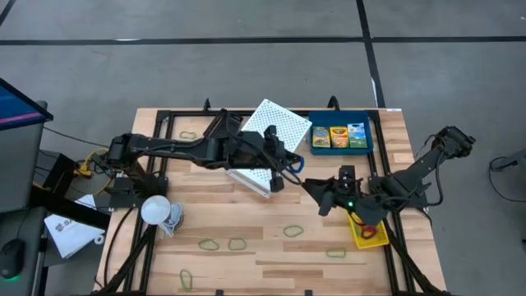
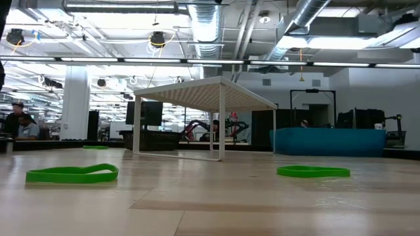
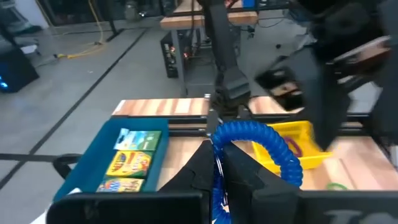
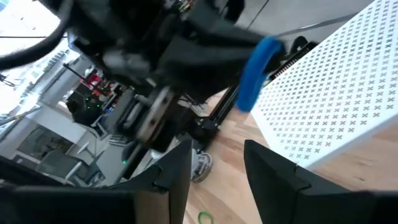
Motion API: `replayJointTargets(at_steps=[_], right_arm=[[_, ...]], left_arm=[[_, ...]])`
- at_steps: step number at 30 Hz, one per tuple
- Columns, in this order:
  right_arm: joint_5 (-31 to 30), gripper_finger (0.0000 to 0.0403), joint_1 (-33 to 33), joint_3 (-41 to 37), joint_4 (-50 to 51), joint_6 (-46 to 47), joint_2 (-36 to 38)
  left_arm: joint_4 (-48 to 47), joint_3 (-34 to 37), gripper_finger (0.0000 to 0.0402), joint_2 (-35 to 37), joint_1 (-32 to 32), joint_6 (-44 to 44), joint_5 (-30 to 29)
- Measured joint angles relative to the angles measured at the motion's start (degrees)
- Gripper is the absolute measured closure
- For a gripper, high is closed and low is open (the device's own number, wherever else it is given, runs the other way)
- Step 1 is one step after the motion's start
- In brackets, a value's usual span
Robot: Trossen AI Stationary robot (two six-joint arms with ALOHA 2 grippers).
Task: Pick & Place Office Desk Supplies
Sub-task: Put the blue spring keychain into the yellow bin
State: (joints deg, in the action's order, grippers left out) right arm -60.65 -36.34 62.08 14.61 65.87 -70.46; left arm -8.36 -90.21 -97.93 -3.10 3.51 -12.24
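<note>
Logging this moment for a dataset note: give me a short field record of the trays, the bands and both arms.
blue tray: far right, holds three crayon packs
yellow tray: right edge, a band inside
white perforated stand: table centre
green bands: loose along the near side
left gripper: jaws shut on blue band
right gripper: jaws open, beside it

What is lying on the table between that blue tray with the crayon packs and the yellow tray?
Nothing lies there: the high view shows bare wood between the blue tray and the yellow tray, with only the right gripper and its arm hanging over it.
</note>
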Motion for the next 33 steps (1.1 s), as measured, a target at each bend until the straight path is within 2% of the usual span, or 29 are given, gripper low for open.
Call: replayJointTargets(at_steps=[16, 26, 29, 33], right_arm=[[5.3, 0.0259, 5.8, 0.0, 0.4, -3.5, -0.2], [5.8, 0.0262, 7.6, 0.0, 1.3, -3.5, -0.2], [6.9, 0.0279, 8.2, 0.0, 1.4, -3.5, -0.2], [7.1, 0.0334, 8.5, 0.0, 1.4, -5.0, -0.2]], left_arm=[[-0.1, 0.0, 0.0395, 0.0, -1.5, -1.4, -0.3], [-0.1, 0.0, 0.0395, 0.0, -1.4, -1.4, -0.2], [-0.1, 0.0, 0.0395, 0.0, -1.4, -1.4, -0.2], [-0.1, 0.0, 0.0395, 0.0, -1.4, -1.4, -0.2]])
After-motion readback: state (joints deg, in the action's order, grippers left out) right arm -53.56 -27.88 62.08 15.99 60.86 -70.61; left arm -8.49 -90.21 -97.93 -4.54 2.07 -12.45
